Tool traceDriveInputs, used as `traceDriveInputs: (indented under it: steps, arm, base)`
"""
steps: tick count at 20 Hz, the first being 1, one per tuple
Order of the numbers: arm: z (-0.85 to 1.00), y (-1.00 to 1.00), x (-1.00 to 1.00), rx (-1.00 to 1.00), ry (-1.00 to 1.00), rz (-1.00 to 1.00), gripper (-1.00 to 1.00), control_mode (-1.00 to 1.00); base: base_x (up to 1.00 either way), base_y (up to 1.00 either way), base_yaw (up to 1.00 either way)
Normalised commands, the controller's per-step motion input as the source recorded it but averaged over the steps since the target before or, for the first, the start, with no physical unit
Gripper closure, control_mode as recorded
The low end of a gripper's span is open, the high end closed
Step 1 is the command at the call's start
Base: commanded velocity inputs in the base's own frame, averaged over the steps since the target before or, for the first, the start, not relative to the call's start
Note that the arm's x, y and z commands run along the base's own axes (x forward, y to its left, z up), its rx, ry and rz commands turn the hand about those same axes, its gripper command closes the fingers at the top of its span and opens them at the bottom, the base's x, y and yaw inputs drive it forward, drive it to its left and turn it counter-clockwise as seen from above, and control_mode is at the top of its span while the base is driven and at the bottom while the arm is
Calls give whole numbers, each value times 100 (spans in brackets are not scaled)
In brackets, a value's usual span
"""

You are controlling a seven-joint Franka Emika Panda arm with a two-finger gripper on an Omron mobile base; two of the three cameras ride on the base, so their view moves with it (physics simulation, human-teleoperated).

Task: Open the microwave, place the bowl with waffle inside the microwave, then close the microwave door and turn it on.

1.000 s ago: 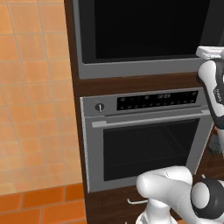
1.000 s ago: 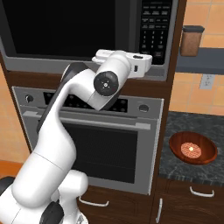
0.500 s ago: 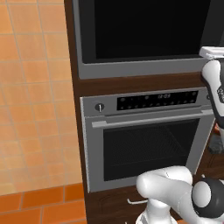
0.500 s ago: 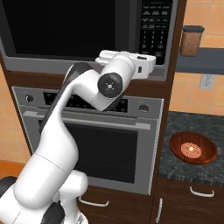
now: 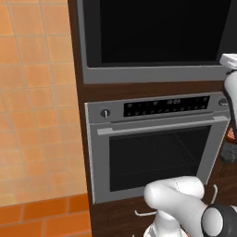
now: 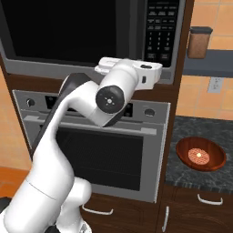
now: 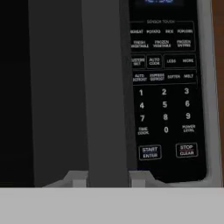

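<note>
**Two fingers clamped on the microwave handle**

Two appliances stack in the dark wood cabinet: the microwave (image 6: pixel 91 41) above, and the silver oven (image 5: pixel 155 150) with its display strip and horizontal handle below. In the left base view an orange tiled wall (image 5: pixel 37 106) stands to the left of the cabinet. The microwave door (image 6: pixel 68 32) is slightly open, its black glass just starting to swing out from the grey frame. In the hand view the dark vertical bar handle (image 7: pixel 105 87) runs up the middle, with the gripper (image 7: pixel 106 177) closed around its lower end, one fingertip on each side. Just right of the handle is the keypad (image 7: pixel 168 92), with number keys and the start and stop buttons at the bottom. Farther right, in the right base view, the bowl (image 6: pixel 200 154) sits on the dark speckled counter (image 6: pixel 182 175), a round waffle (image 6: pixel 198 155) inside it, well apart from the microwave. A brown canister (image 6: pixel 199 42) stands on a shelf above.
</note>
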Motion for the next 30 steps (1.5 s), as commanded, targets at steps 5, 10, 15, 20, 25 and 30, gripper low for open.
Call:
traceDriveInputs:
  steps: [5, 10, 15, 20, 25, 30]
  arm:
    - [0, 1, -100, -3, 2, 0, 100, -100]
    - [0, 2, -100, -3, 1, 0, 100, -100]
    - [0, 8, -100, -4, 6, 0, 100, -100]
    - [0, 10, -100, -5, 6, 0, 100, -100]
    - [0, 12, -100, -3, 3, 0, 100, -100]
    - [-3, 24, -92, -3, 0, 0, 100, -100]
  base:
    - [0, 0, 0]
    - [0, 0, 0]
    - [0, 0, 0]
    - [0, 0, 0]
    - [0, 0, 0]
    - [0, 0, 0]
